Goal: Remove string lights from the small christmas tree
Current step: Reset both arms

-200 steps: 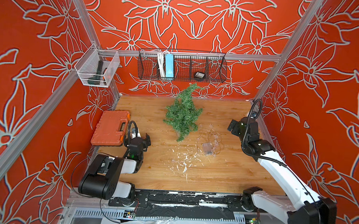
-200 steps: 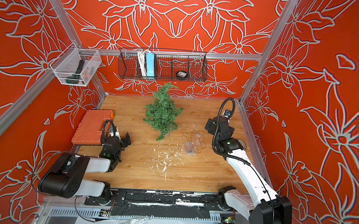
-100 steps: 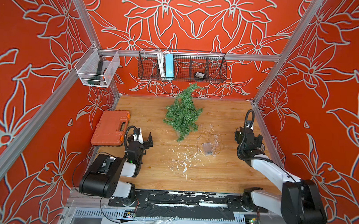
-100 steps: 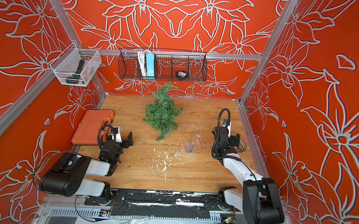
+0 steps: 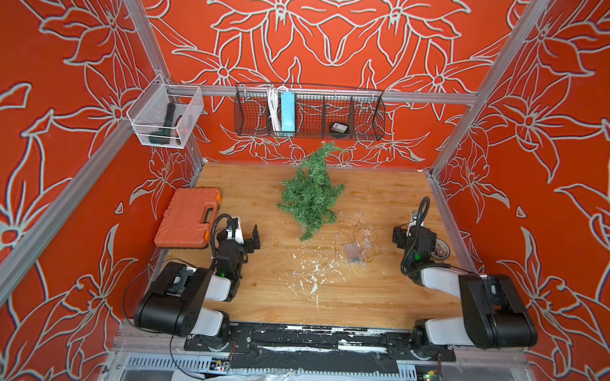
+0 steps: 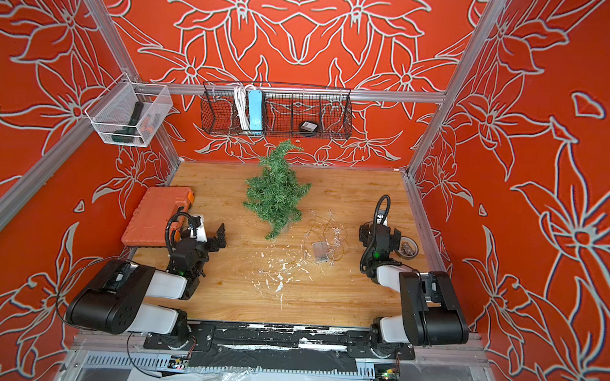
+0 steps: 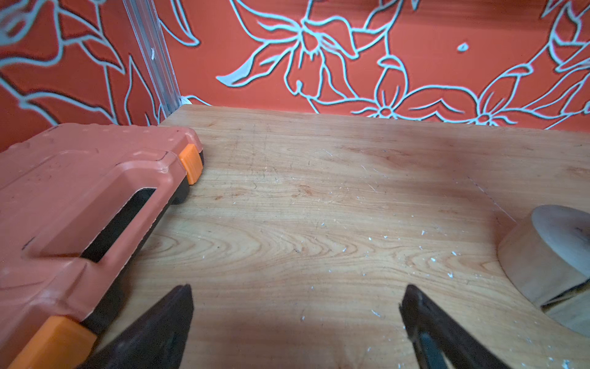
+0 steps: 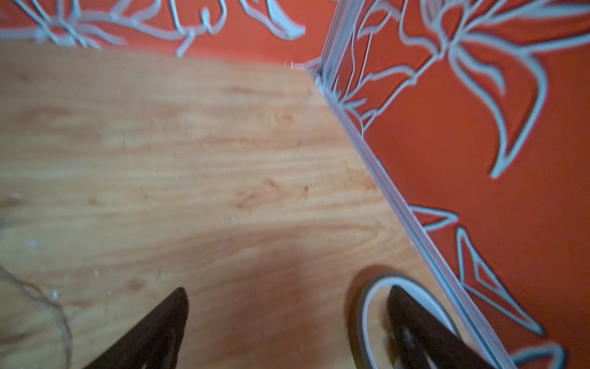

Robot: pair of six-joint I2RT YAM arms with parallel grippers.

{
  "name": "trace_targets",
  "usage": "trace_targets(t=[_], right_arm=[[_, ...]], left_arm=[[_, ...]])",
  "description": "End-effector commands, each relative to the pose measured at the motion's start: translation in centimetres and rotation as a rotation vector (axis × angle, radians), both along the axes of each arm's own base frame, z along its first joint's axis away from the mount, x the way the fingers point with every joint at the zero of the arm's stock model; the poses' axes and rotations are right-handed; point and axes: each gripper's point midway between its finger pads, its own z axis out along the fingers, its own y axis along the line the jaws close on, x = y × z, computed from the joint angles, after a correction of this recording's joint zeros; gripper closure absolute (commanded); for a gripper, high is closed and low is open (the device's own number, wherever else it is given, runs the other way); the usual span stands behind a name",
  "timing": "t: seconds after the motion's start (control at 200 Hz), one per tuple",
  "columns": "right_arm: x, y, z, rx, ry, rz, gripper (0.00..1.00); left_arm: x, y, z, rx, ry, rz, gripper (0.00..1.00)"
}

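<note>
- The string lights (image 5: pixel 357 232) are lying in a loose tangle on the table (image 5: pixel 362 303), just beside the small christmas tree (image 5: pixel 312 195) on its right-arm side. The clear battery box (image 5: pixel 352 253) is sitting at the tangle's front end.
- You're seeing no wire on the branches in either top view, so I'm reading the strip as done. The tree's back side is hidden, though.
- The tree's tip is pointing at the back wall. Its pale base (image 7: pixel 549 255) is showing tilted in the left wrist view, so it's probably leaning or tipped over; I can't tell which from above.
- The left gripper (image 7: pixel 297 289) is hanging low on the tree's left-arm side, apart from it, with the jaws gaping wide and nothing between them.
- The right gripper (image 8: pixel 289 290) is sitting beyond the lights from the tree, jaws spread wide and empty. One finger is hovering over the tape roll (image 8: pixel 362 319).
- Both arms are folding in by their mounts and look idle to me.
- The orange toolbox (image 5: pixel 189 221) is lying past the left gripper from the tree.
- White flecks (image 5: pixel 310 276) are littering the wood in front of the tree.
- The wire basket (image 5: pixel 367 112) holding the blue power strip (image 5: pixel 287 111) is hanging on the wall behind the tree.
- If you're going back in, the tape roll is sitting under your right finger, and loose wire is running close to the low branches.
</note>
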Motion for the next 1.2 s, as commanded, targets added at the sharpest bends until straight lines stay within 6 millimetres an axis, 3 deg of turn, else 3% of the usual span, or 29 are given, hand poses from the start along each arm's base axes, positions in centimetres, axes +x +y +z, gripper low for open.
trace_targets(t=[0.0,0.05,1.196], right_arm=[[-0.02,0.36,0.72,0.022,-0.035,0.035,0.02],[0.91,-0.05,0.98,0.01,-0.063,0.013,0.02],[0.51,-0.01,0.82,0.014,-0.033,0.011,0.02]], left_arm=[[0.25,-0.01,1.11,0.013,-0.04,-0.006,0.02],[0.27,0.0,1.11,0.013,-0.04,-0.006,0.02],[0.33,0.02,1.16,0.014,-0.041,-0.005,0.02]])
